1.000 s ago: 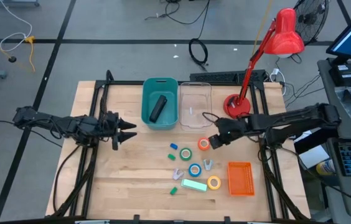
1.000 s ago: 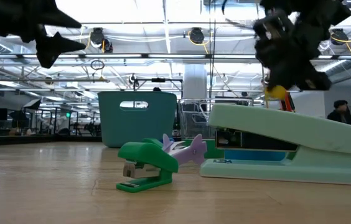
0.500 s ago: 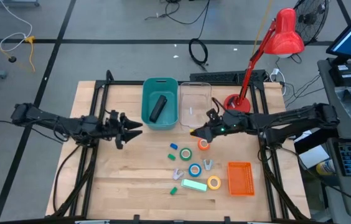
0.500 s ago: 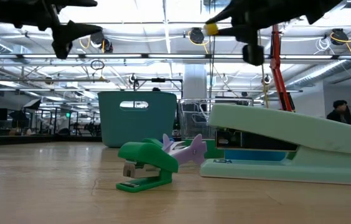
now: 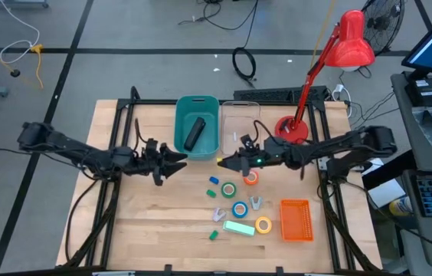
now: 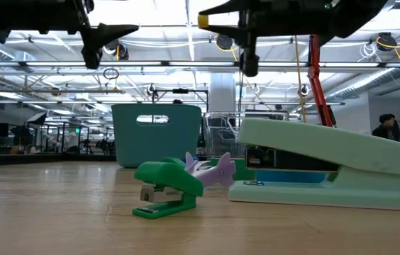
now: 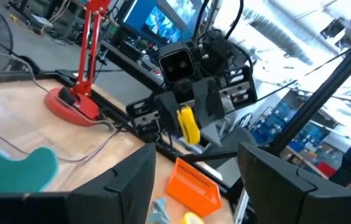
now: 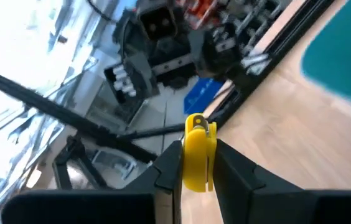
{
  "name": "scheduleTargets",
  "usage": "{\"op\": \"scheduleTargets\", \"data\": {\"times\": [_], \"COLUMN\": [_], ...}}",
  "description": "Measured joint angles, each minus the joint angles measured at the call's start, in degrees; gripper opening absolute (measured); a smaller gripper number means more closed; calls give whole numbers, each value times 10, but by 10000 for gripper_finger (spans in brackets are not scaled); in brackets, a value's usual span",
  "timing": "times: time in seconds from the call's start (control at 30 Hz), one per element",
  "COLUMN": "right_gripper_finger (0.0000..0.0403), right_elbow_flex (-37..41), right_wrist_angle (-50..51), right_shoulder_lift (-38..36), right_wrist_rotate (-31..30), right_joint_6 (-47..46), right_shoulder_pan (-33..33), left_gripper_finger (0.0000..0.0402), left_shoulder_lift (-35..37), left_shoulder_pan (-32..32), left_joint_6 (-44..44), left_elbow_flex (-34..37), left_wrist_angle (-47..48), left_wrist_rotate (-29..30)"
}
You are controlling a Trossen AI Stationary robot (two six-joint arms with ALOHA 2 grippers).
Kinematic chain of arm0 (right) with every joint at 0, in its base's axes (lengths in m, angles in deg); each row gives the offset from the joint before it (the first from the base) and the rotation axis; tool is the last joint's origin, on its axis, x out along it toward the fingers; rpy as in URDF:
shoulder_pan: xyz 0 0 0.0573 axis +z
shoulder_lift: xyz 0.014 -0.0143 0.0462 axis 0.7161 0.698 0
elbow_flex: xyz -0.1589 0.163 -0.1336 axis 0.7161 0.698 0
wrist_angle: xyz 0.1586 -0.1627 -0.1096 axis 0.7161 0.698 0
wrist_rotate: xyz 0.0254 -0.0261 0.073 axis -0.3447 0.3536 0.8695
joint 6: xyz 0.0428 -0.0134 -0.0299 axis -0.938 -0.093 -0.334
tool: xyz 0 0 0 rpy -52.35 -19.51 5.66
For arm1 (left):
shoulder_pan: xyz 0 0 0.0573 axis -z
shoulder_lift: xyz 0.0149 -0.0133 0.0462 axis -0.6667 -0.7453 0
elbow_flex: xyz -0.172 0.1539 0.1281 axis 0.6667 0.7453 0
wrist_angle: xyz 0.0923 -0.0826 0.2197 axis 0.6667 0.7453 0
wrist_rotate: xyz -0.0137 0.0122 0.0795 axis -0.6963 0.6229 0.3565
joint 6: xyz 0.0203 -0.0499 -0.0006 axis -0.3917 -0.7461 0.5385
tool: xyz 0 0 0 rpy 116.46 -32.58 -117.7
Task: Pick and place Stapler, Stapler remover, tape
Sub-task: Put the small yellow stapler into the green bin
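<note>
While the right claw (image 5: 222,162) is raised above the counter (image 5: 147,222), just in front of the gap between the teal bin (image 5: 197,150) and the clear tub (image 5: 240,146), its fingers are pinched narrowly on one small yellow stapler. The stapler stands upright between them. The left claw (image 5: 179,159) hangs close by at the same height, facing the right one, spread wide and holding nothing.

**Large items.**
- One red desk lamp (image 5: 350,42) stands at the far right corner.
- One teal bin and one clear tub sit side by side at the far edge.
- One orange mesh basket (image 5: 296,219) sits near the front right.

**Larger staplers: two.**
- The black Stapler (image 5: 194,133) lies inside the teal bin, just beyond both claws and apart from them.
- A mint-green stapler (image 5: 239,228) lies flat on the counter toward the front, well clear of either claw.

**Tape: four rolls, all flat on the counter.**
- The orange-red tape (image 5: 251,178) is nearest, just front-right of the right claw.
- Next comes the green tape (image 5: 229,188), then the blue tape (image 5: 239,208).
- The yellow tape (image 5: 263,225) is farthest, beside the basket.

**Small removers on the counter.**
- One is purple (image 5: 219,214).
- One is grey (image 5: 256,202).
- Near them is a small green (image 6: 163,190) stapler.

Any lettering is too small to read.
</note>
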Motion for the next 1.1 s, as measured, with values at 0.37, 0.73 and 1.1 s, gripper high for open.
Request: {"op": "scheduleTargets", "data": {"times": [0.37, 0.73, 1.1], "right_gripper_finger": [59, 59, 59], "right_elbow_flex": [-71, -73, -73], "right_wrist_angle": [41, 38, 38], "right_shoulder_lift": [49, 48, 48], "right_wrist_rotate": [58, 103, 122], "right_joint_6": [60, 48, 44], "right_shoulder_pan": [-4, -4, -4], "left_gripper_finger": [227, 227, 227], "left_shoulder_lift": [-89, -143, -174], "left_shoulder_pan": [0, 0, -5], "left_joint_6": [-9, 57, 65], "left_elbow_flex": [-80, -179, -238], "left_wrist_angle": [10, 118, 218], "left_wrist_rotate": [-16, -33, -46]}}
